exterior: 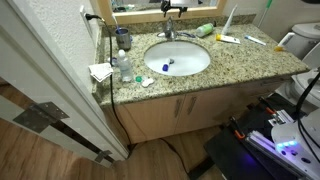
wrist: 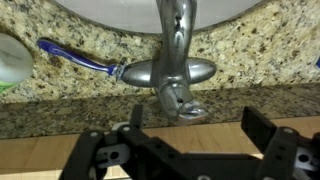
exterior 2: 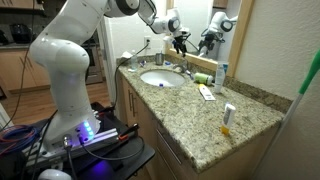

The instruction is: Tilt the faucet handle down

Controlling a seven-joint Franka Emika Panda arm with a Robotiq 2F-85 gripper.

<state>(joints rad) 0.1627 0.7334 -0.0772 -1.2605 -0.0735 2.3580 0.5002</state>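
The small chrome faucet (exterior: pixel 168 31) stands behind the oval white basin (exterior: pixel 195 60) on a speckled granite counter. In the wrist view the faucet handle (wrist: pixel 181 101) is a short shiny lever sticking out from the faucet base (wrist: pixel 170 72), with the spout (wrist: pixel 175 25) running toward the basin. My gripper (wrist: pixel 198 125) is open and empty, its two black fingers on either side of the handle's tip and a little short of it. In both exterior views the gripper (exterior: pixel 172 9) (exterior 2: pixel 181 42) hovers above the faucet, near the mirror.
A blue toothbrush (wrist: pixel 75 57) lies on the counter beside the faucet base. A green item (exterior: pixel 205 30), a white tube (exterior: pixel 228 39) and bottles with a cup (exterior: pixel 122 42) stand on the counter. A small blue object (exterior: pixel 168 66) lies in the basin. The mirror (exterior 2: pixel 225 30) is right behind the faucet.
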